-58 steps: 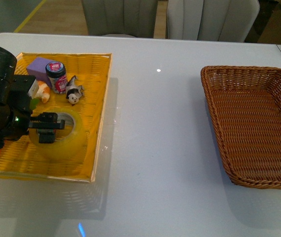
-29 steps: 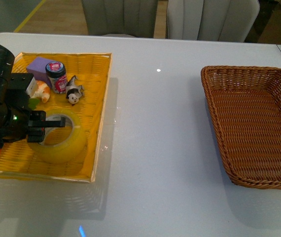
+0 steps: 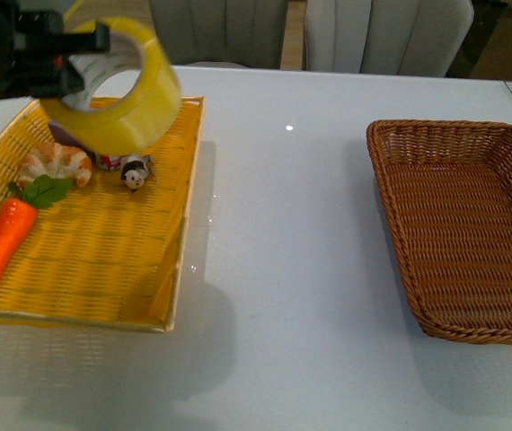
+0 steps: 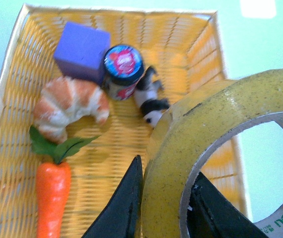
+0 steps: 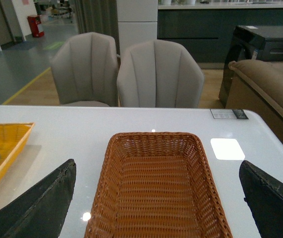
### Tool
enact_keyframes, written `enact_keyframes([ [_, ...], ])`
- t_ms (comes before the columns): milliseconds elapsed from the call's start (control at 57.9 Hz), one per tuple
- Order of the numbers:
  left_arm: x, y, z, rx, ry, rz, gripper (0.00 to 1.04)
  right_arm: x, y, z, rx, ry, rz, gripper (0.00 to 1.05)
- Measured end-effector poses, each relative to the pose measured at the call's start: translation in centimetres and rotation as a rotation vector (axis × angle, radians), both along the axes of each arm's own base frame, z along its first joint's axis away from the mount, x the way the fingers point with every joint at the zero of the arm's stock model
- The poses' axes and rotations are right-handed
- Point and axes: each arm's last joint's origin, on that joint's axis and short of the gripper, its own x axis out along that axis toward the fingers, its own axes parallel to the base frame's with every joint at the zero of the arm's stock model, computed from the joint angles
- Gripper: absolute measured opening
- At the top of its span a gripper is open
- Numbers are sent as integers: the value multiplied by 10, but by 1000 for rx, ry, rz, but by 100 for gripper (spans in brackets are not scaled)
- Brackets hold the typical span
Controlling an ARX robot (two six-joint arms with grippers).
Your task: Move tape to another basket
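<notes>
The left end effector is closed narrowly across the wall of the tape — a wide, translucent yellowish roll with a white core printed in green — which hangs in the air over the far end of the yellow tray; the right end effector is spread wide, holding nothing, facing the brown wicker basket; bare bench lies between tray and basket — the two well apart.

the left fingers straddle the tape wall, one inside the ring, one outside. beneath them on the counter sits the tray, holding a croissant, carrot, jar, block and toy animal. the basket stands well off to the fingers' right.
</notes>
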Motion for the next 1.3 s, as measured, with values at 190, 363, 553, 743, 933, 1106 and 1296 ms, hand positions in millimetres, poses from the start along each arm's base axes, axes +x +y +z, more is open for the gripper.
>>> enact_keyframes([
  [190,-6,-62,35,-132,-29,-176,16,0,0,0,0,0,0,96],
  [363,-26,-113,43,-179,-16,-305,16,0,0,0,0,0,0,96],
  [553,-43,-141,46,-229,13,-405,16,0,0,0,0,0,0,96],
  [743,-52,-148,50,-254,19,-440,16,0,0,0,0,0,0,96],
  [933,-56,-149,48,-256,28,-453,16,1,0,-1,87,171,-32,96],
  [1106,-62,-151,47,-262,35,-482,16,15,6,11,340,433,2,96],
  [1296,-66,-149,52,-270,30,-495,16,41,17,35,529,343,230,96],
])
